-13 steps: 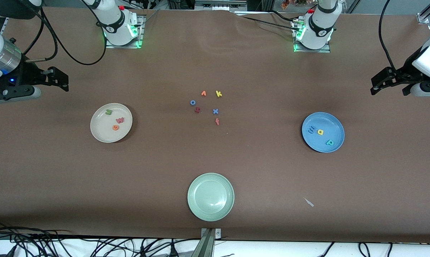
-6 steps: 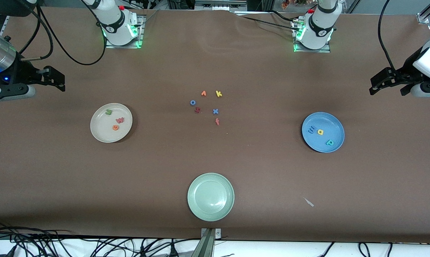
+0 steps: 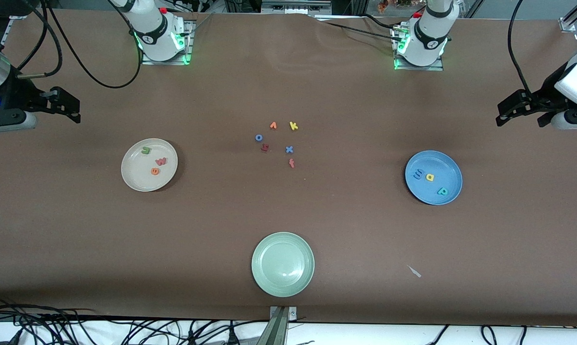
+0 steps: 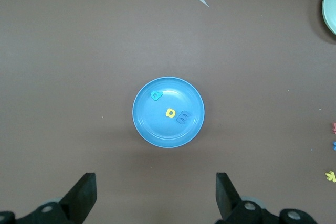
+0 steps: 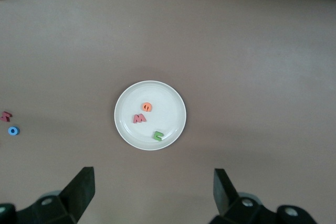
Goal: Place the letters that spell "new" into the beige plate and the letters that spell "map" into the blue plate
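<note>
Front view | beige plate (image 3: 134, 178): n, w, e | blue plate (image 3: 448, 165): m, a, p; headings unclear | both fingers released

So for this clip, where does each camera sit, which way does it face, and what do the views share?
Front view: high across the table, facing both bases; shows the beige plate, blue plate, pale green plate, loose letters, the left end effector and the right end effector.
Left wrist view: looks straight down on the blue plate; open left end effector shows.
Right wrist view: straight down on the beige plate; open right end effector shows.
Shared: each wrist view repeats one front-view plate.
</note>
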Robot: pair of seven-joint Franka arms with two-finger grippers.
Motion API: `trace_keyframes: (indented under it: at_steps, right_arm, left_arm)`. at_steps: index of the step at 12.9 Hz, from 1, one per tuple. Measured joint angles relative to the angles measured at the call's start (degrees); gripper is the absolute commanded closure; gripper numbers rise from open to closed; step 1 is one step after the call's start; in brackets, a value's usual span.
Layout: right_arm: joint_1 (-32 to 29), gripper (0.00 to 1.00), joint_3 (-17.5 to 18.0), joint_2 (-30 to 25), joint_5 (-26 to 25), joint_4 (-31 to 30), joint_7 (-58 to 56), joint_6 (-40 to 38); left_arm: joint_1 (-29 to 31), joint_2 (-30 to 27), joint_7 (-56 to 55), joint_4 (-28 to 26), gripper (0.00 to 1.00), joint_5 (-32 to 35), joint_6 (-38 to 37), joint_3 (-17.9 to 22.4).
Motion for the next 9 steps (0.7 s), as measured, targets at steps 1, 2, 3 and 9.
trace_keyframes:
  at_steps: [1, 2, 3, 9]
  right_arm:
    - [0.0, 0.00, 0.0, 0.0, 0.0, 0.1, 0.1, 0.0]
    - [0.0, 0.00, -0.1, 0.2, 0.0, 0.1, 0.2, 0.0]
    - [0.0, 0.00, -0.1, 0.3, 0.0, 0.1, 0.2, 0.0]
    - [0.0, 0.00, -0.1, 0.9, 0.0, 0.1, 0.3, 0.0]
  left_arm:
    - [0.0, 0.0, 0.0, 0.0, 0.00, 0.0, -0.1, 0.0]
    - [0.0, 0.0, 0.0, 0.0, 0.00, 0.0, -0.1, 0.0]
    - [0.0, 0.0, 0.0, 0.0, 0.00, 0.0, -0.2, 0.0]
    - [0.0, 0.0, 0.0, 0.0, 0.00, 0.0, -0.3, 0.0]
